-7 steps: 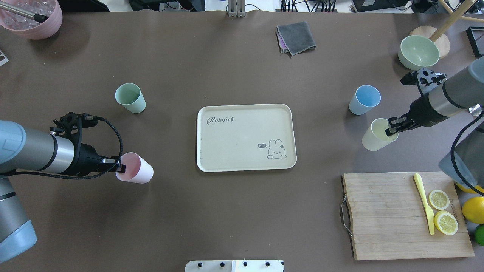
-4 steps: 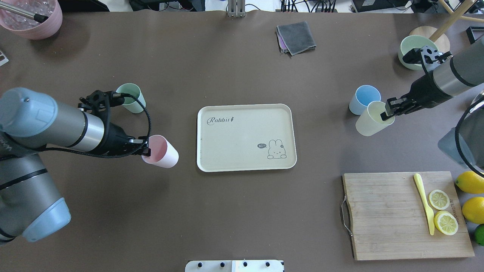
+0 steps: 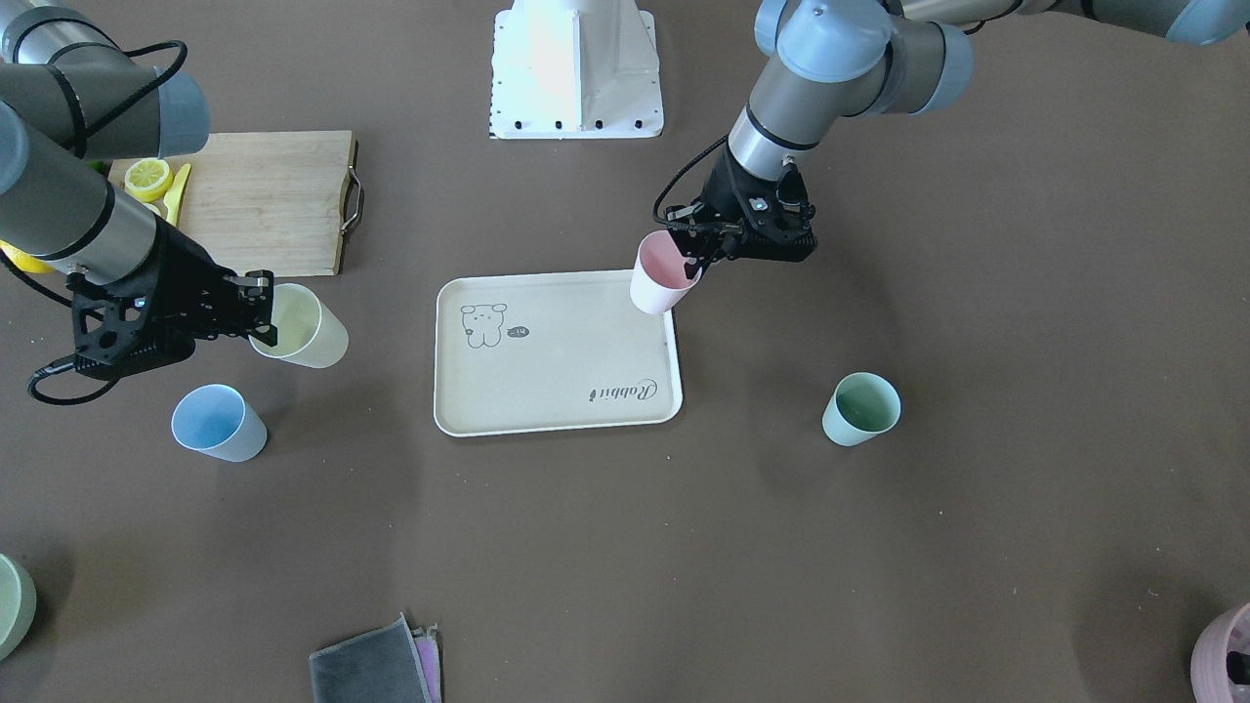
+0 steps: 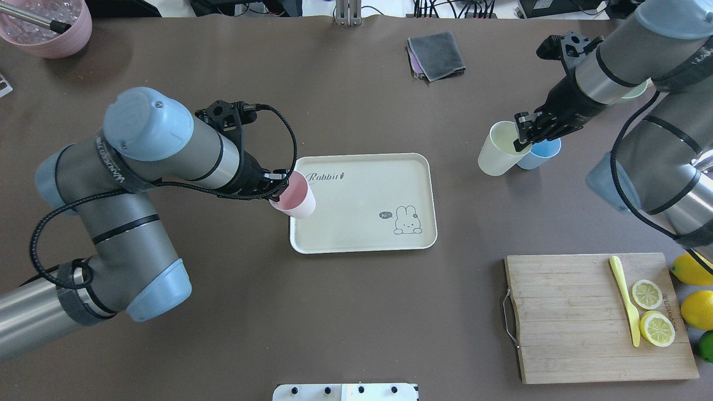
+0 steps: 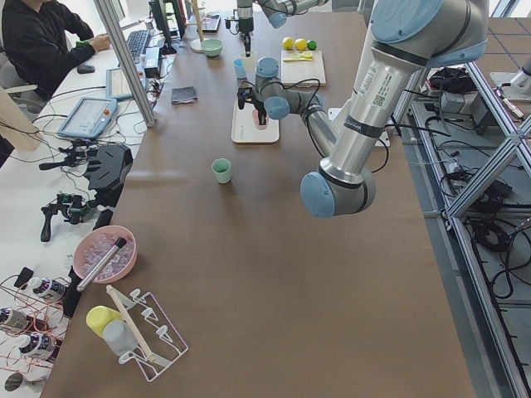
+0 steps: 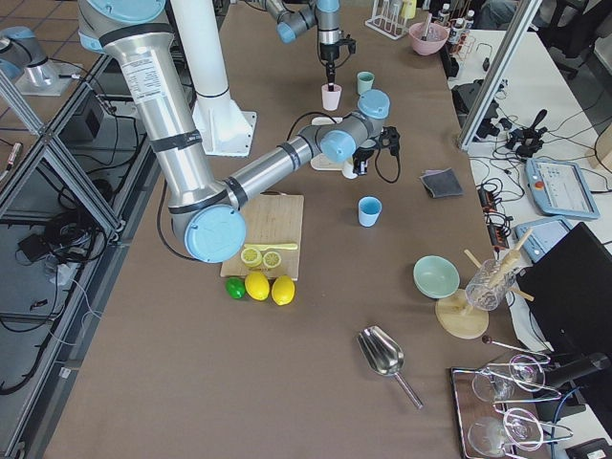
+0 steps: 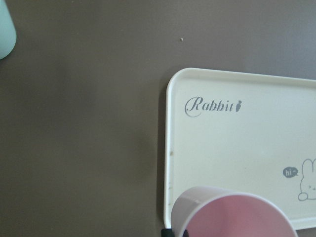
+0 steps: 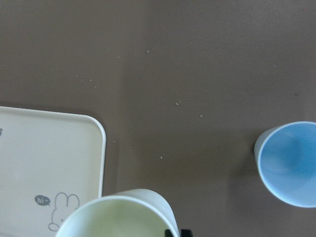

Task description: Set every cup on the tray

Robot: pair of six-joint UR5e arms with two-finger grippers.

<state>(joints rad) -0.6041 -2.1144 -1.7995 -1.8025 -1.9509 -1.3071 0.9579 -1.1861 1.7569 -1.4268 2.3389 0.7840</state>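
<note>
Opposed overhead and front views of tray (image 4: 356, 189) (wrists closer)

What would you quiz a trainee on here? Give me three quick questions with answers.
1. True or false: a cup already stands on the tray.
2. Which cup does the left gripper hold? A the pink cup, B a red cup, C a black cup.
3. How many cups does neither gripper hold?
Key: 1 false. 2 A. 3 two, the light blue cup and the mint green cup.

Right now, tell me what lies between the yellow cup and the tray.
Nothing: bare brown table between yellow cup and tray, per the overhead view.
</note>
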